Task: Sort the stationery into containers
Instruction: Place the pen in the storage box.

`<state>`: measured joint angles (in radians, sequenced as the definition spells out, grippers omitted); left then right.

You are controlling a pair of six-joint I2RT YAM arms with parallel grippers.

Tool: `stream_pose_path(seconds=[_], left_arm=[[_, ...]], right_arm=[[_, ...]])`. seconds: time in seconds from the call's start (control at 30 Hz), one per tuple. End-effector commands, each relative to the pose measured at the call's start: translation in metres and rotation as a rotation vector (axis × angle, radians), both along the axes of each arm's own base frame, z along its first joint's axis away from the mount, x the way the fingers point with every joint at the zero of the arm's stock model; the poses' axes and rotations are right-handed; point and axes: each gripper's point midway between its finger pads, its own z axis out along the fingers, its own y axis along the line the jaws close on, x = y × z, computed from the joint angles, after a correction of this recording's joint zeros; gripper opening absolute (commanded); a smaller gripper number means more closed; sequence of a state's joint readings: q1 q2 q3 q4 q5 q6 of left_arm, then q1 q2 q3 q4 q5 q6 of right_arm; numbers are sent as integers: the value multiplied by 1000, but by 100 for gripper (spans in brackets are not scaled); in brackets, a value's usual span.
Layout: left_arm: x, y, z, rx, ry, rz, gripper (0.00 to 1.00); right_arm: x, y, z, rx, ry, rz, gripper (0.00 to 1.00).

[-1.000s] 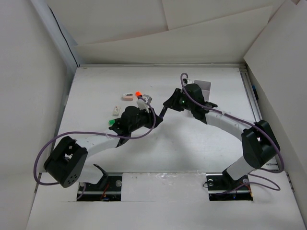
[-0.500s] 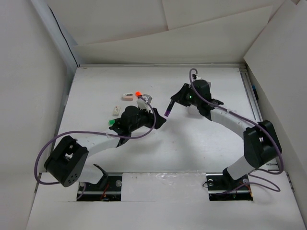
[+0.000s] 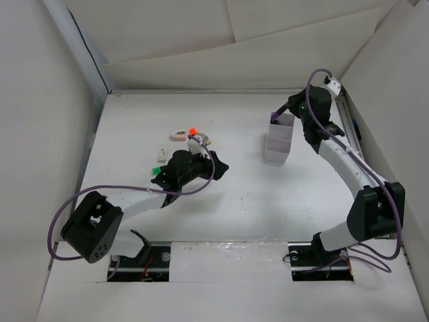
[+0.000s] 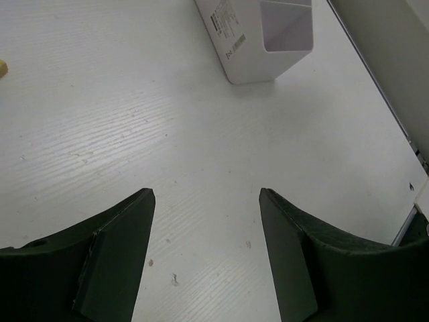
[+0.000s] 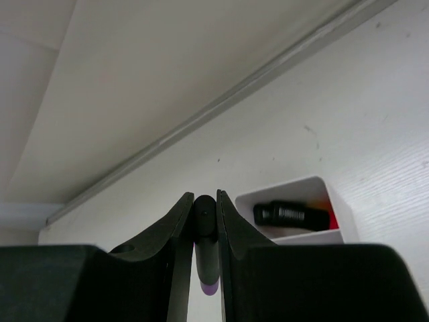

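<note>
Right end effector point(image 5: 205, 201) pinches a black purple-ended marker point(image 5: 206, 265), hovering at the far rim of the white box point(image 3: 276, 149), which stands at two o'clock on the tabletop point(image 3: 234, 208). To do this well, I'd line the marker along the box and let go only once its tip is inside the thin walls, which look easy to nudge. Left end effector point(image 4: 206, 196) is spread, empty. Count: one box, one orange-ended marker point(image 5: 289, 215) inside it, one marker held; at ten o'clock one pink block point(image 3: 177, 135), one beige block point(image 3: 162, 154), one orange-tipped piece point(image 3: 192, 130)
</note>
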<state>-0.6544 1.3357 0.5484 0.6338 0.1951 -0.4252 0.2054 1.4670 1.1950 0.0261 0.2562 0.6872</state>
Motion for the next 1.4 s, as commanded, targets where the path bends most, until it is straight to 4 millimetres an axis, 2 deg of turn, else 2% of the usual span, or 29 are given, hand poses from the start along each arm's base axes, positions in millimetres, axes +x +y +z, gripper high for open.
stream_pose_path(seconds=[0.0,0.03,0.1,0.13,0.17,0.2,0.27,0.4,0.5,0.53,0.63,0.67,0.9,1.03,1.07,1.1,1.17,1.2,1.23,1.27,1.37], left_arm=[[13,10,12,-30,-31,59,61],[13,9,12,-37,-24,62,61],[14,13,7,-26,-21,85,61],[16,15,7,-24,-23,99,61],[16,17,4,-14,-15,108,61],[17,18,4,-12,-17,116,59],[22,19,8,-13,-27,137,59],[25,31,-5,18,9,209,59],[29,37,-1,12,0,256,59],[30,43,-3,30,6,284,59],[32,53,-1,39,7,339,59],[32,57,-2,32,13,362,59],[31,99,2,22,33,589,57],[29,129,0,15,58,747,54],[27,135,-7,27,74,782,52],[24,142,-10,10,104,826,51],[21,155,-14,12,117,902,51],[16,161,-22,44,142,923,51],[15,164,-22,43,144,935,51],[14,167,-23,43,150,956,51],[10,169,-24,35,175,971,53]], right_arm=[[13,-34,26,-98,-51,-183,4],[16,-36,32,-108,-60,-197,4],[23,-40,19,-145,-30,-216,4],[25,-43,20,-148,-33,-235,4],[28,-43,11,-156,-14,-243,4],[29,-44,15,-162,-21,-242,4],[29,-44,5,-185,2,-255,4],[29,-36,-10,-201,30,-252,4],[31,-35,-22,-213,47,-262,4],[32,-37,-28,-222,59,-276,4],[34,-38,-29,-225,61,-284,4],[34,-32,-29,-234,62,-272,4],[33,-33,-44,-265,85,-317,4],[33,-28,-44,-257,82,-310,13],[33,-23,-44,-257,80,-299,18],[32,-17,-44,-258,79,-287,33],[31,-19,-43,-261,78,-300,44],[32,-17,-43,-259,79,-292,47],[30,-18,-38,-254,69,-293,51],[29,-16,-45,-256,81,-278,51],[24,-13,-39,-243,68,-272,51]])
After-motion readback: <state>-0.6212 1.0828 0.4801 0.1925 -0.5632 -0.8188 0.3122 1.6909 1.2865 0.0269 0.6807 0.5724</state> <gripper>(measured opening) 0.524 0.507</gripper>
